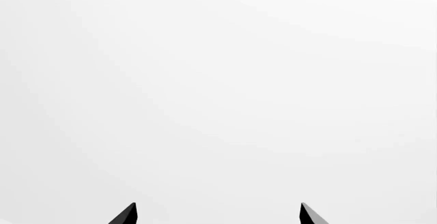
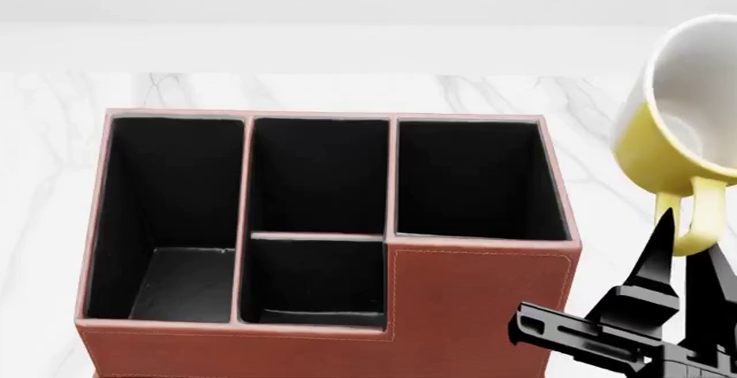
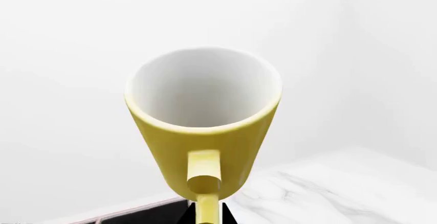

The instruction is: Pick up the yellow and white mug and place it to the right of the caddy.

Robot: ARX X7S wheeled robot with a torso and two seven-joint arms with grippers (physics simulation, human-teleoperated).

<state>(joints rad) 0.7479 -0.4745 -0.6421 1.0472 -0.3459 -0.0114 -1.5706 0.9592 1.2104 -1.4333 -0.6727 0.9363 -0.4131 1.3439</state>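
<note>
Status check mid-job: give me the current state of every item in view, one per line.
yellow and white mug: lifted off the counter, tilted, empty, held by its handle, right of the caddy.
right tool: shut on the mug handle.
left tool: open, holding nothing.
caddy: upright on the marble counter, all four compartments empty.

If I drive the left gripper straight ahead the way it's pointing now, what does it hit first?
Nothing that shows: in the left wrist view, the left gripper has its fingertips apart, facing only blank white. Depth is unreadable there, so a plain wall could lie ahead.
</note>
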